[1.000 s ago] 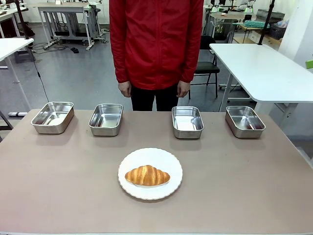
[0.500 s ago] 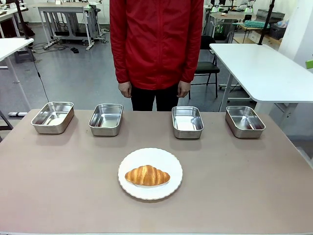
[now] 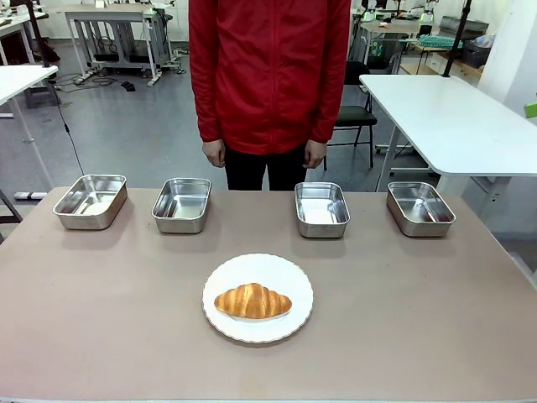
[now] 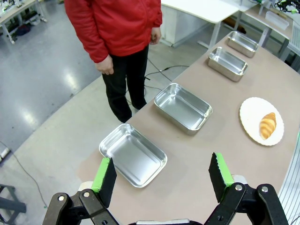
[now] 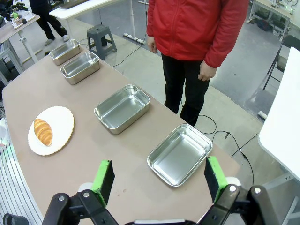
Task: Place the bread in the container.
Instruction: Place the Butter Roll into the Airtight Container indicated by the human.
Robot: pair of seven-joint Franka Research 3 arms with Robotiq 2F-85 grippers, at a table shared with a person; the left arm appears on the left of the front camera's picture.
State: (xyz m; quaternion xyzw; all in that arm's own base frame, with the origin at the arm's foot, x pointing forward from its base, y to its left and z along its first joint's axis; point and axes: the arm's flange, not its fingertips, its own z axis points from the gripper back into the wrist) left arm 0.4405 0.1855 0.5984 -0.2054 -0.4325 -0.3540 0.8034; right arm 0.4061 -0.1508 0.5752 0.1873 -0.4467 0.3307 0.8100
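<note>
Bread (image 3: 252, 300) on its plate (image 3: 225, 279) — well apart from left tool (image 4: 161, 171) and right tool (image 5: 158, 173) (both gaping, empty).

slight sway of the person (image 3: 268, 75)

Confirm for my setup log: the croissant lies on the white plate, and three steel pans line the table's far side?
Not three: the front view shows four steel pans along the far side. The croissant does lie on the white plate.

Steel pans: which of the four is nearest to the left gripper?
The pan at the left end of the row, just beyond the open left gripper; the other three lie farther along the row.
</note>
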